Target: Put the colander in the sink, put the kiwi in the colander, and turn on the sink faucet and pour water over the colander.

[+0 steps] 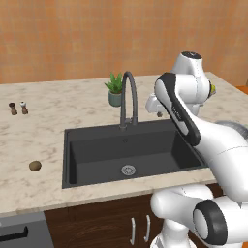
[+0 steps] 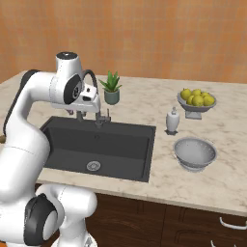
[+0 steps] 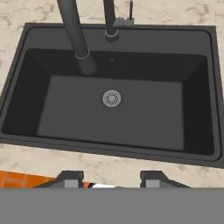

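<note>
Left to right across the desk (image 1: 48, 121): 2 small shakers (image 1: 18, 108) far left at the back, then the kiwi (image 1: 35, 166) sitting alone on the stone just left of the sink (image 1: 97, 160), near the front edge. Sink's black basin has nothing in it but the drain (image 3: 112, 98). Sink faucet (image 1: 128, 97) arches up behind it, spout aimed over the basin, w/ a potted plant (image 1: 115, 89) just behind. Claw (image 3: 109, 180) hangs above the sink's near edge, looking straight down into the basin; fingertips (image 3: 72, 179) stand moderately apart w/ nothing between them, so no grip, part-open.

Carry on right: soap dispenser (image 2: 172, 120) just past the sink's right rim, then the colander (image 2: 195, 153) upright on the desk near the front, well apart from the sink. Footed fruit bowl (image 2: 196, 102) behind it.

Key relation: colander lies off to the claw's right, past the sink's right rim, kiwi on the opposite side. My read, step 1 not yet begun; the arm needs to swing right to the colander first. It's round, so no long axis to line up w/; a rim pinch looks the likely grab.
</note>
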